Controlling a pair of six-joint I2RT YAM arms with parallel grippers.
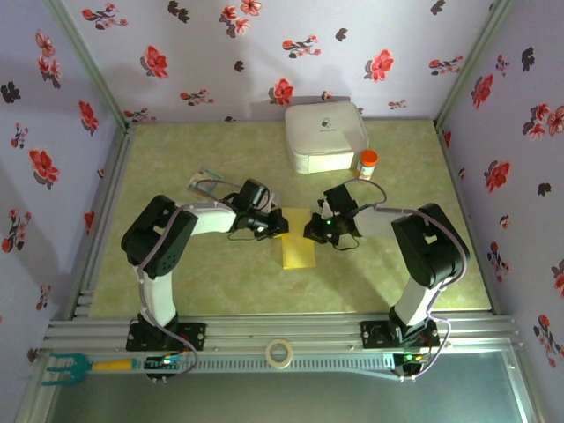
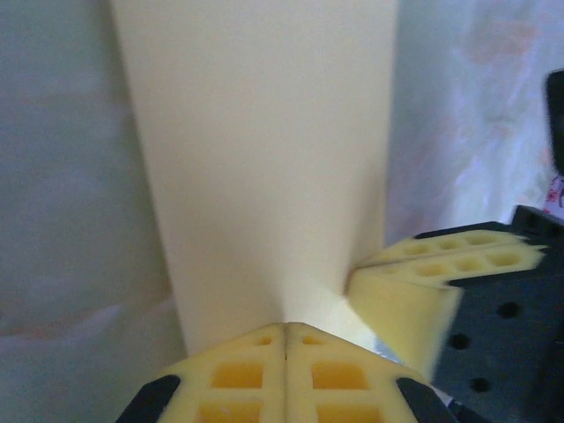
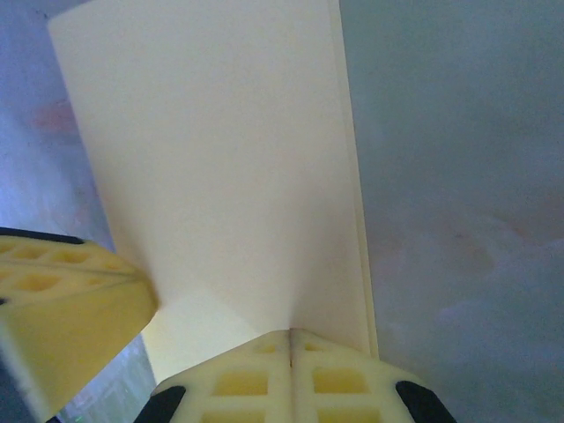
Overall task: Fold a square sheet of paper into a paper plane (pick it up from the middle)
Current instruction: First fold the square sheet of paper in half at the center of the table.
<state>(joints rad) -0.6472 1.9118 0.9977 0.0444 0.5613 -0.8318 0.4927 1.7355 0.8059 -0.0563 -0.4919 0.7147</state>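
My left pincer [image 2: 285, 339] and right pincer [image 3: 291, 339] both clamp the yellow sheet [image 1: 298, 252]. Narrow folded strip, centre frame.

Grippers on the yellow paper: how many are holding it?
2. The left gripper pinches the yellow paper on its left side, the right gripper on its right side.

Left arm [image 1: 163, 251] and right arm [image 1: 429, 251]: black joint housings, white links, grey cables [image 1: 210, 184] looped alongside. Pale yellow fingers [image 2: 236, 377] with square recesses; bases [image 1: 166, 338] apparently carry small green lights.
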